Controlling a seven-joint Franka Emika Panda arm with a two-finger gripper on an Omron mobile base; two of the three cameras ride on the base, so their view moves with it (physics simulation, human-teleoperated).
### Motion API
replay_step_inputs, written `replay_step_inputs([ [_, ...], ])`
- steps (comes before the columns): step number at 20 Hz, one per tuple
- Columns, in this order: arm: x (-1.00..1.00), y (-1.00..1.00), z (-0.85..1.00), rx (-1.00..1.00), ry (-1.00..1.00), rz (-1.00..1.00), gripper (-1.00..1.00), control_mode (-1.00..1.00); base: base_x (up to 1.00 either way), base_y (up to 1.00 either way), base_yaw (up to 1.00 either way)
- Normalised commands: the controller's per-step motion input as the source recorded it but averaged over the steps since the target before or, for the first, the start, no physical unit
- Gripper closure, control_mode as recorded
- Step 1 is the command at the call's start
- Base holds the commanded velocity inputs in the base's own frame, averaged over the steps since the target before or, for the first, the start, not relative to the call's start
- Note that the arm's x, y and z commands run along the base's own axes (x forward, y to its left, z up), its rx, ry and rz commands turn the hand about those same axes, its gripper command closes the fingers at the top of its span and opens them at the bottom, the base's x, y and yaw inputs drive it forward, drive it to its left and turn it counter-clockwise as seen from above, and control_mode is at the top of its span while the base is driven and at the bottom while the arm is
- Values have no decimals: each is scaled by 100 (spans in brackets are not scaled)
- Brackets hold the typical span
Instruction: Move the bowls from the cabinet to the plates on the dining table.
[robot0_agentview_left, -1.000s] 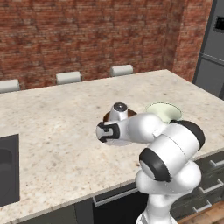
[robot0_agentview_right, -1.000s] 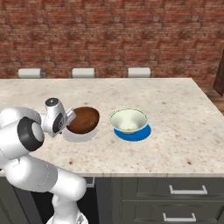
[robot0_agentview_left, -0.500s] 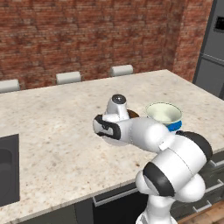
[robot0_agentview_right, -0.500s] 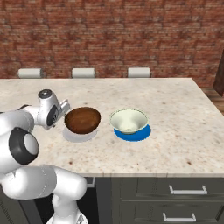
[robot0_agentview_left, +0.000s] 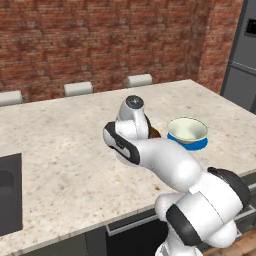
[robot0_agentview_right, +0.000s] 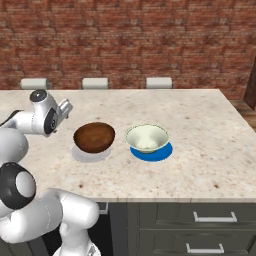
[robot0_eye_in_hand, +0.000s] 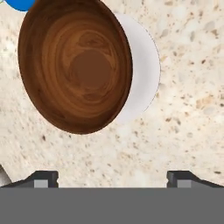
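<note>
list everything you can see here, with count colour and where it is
brown bowl: one, glossy reddish-brown, on the pale grey plate
cream bowl: one, cream-white, on the blue plate, beside the brown bowl
grey plate: one, pale grey, under the brown bowl
blue plate: one, bright blue, under the cream bowl
dining table: one, beige speckled stone top over dark drawer fronts
chair backs: three, pale grey, along the table's far edge
brick wall: one, red-brown, behind the table
gripper: one, open, empty, beside the brown bowl on the side away from the cream bowl
</note>
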Motion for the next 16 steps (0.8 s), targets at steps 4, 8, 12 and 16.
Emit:
replay_step_inputs([
  [4,-42,1,77,4,-7,-3,-100,-100,0,0,0],
  [8,-45,-36,63,7,-7,0,-100,-100,0,0,0],
  [12,-84,-35,84,11,-12,2,-100,-100,0,0,0],
  [16,-98,-32,94,8,-18,5,-100,-100,0,0,0],
])
